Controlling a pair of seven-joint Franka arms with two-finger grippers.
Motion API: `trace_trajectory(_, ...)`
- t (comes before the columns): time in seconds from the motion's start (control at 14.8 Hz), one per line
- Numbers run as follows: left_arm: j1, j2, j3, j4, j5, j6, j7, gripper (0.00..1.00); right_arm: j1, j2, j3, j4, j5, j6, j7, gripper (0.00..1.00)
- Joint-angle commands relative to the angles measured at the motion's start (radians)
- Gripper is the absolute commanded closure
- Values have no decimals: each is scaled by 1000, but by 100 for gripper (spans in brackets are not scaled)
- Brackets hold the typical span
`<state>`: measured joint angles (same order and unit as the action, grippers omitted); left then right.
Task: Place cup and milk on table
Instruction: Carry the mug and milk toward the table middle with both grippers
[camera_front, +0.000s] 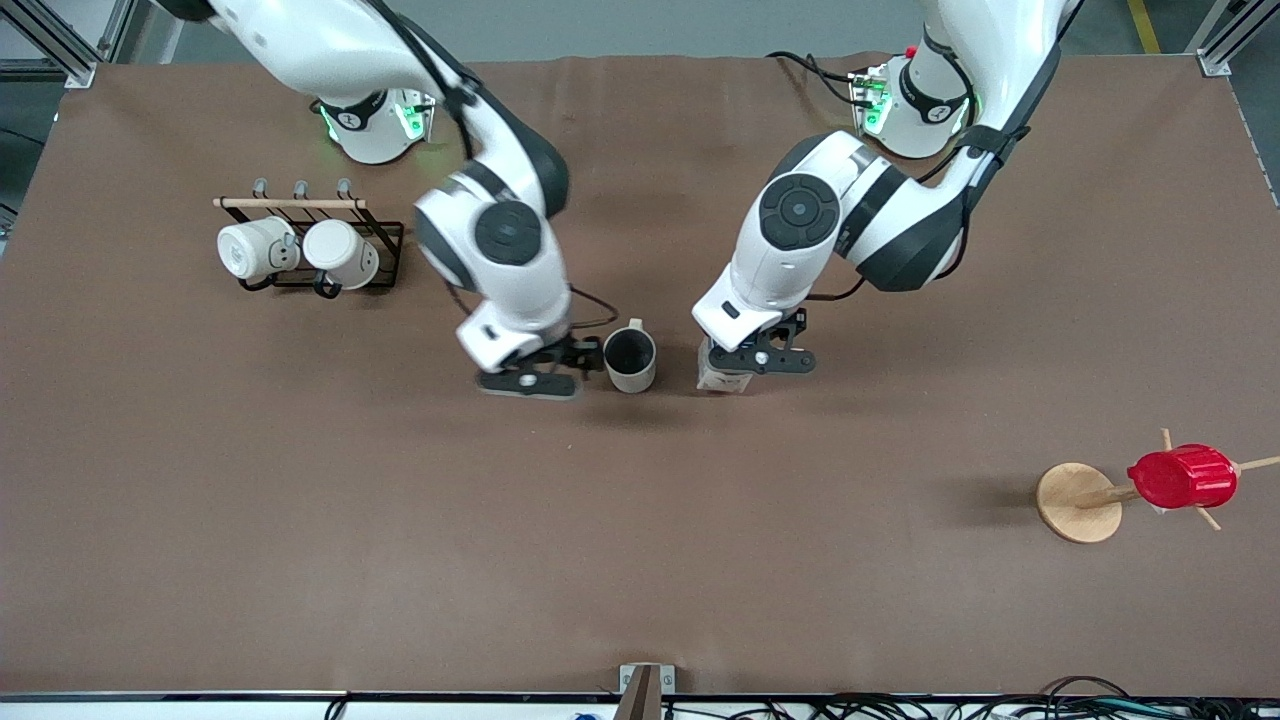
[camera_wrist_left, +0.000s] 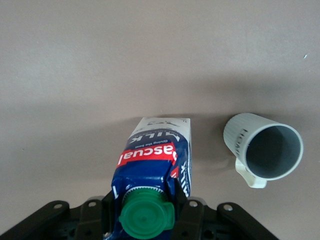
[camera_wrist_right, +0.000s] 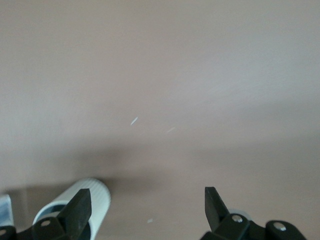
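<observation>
Cup (camera_front: 630, 360) stands upright on the counter (camera_front: 640, 560), mid-counter, mouth up, handle pointing toward the robots' bases. Looks placed: nothing grips it. Right end effector (camera_front: 528, 383) sits just beside the cup, on the right arm's side. In the right wrist view its fingers (camera_wrist_right: 79, 210) are spread wide with only bare counter between them, holding nothing. A pale ribbed cylinder (camera_wrist_right: 85, 205) shows at one finger in that view, probably the cup, but it is cut off by the frame edge.

Milk (camera_wrist_left: 150, 170) is at the left end effector (camera_front: 760, 358), beside the cup toward the left arm's end of the counter. In the left wrist view the carton's shoulder, just below the green cap (camera_wrist_left: 146, 216), sits between the two black fingers (camera_wrist_left: 181, 196), which press close on both sides, so it reads as clamped on the carton. Red label and MILK lettering are legible there. The carton's base appears to meet the counter, with shadow tight under it, but contact is not certain.

Judgement: the cup half is done, while the milk is down or nearly down and not yet released. Left to do: open the left fingers and lift clear.

Hidden or unclear: in the front view the milk (camera_front: 722, 378) is mostly covered by the left end effector, with only a pale lower part showing. The right end effector's fingertips are hard to separate in the front view. Cup lettering is too small to read.

Off-task: two white mugs (camera_front: 300, 252) on a rack (camera_front: 320, 245), and a red cup (camera_front: 1182, 476) on a wooden stand (camera_front: 1078, 502).
</observation>
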<state>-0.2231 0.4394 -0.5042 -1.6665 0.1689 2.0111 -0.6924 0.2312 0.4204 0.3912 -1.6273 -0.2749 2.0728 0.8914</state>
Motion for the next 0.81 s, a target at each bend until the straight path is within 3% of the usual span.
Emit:
trace_trajectory(0.0,-22,8,1,27,20,-20,-27,100,-153,-170,45,-33,71,-100,-61,0)
trace_trajectory(0.27,-38,13,1,24,20,-18,-29,100,-177,-287,-144,58,114,-334,-305,0)
trace_trajectory(0.4,-42,22,1,28,21,-14,-27,100,-178,-321,-298,98,219,-411,-468,0)
trace_trajectory(0.54,-56,36,3,30,46,-9,-27,100,-179,-322,-431,136,241,-462,-711,0)
trace_trajectory(0.74,-88,94,3,88,89,-9,-33,100,-191,-357,-514,144,253,-528,-830,0)
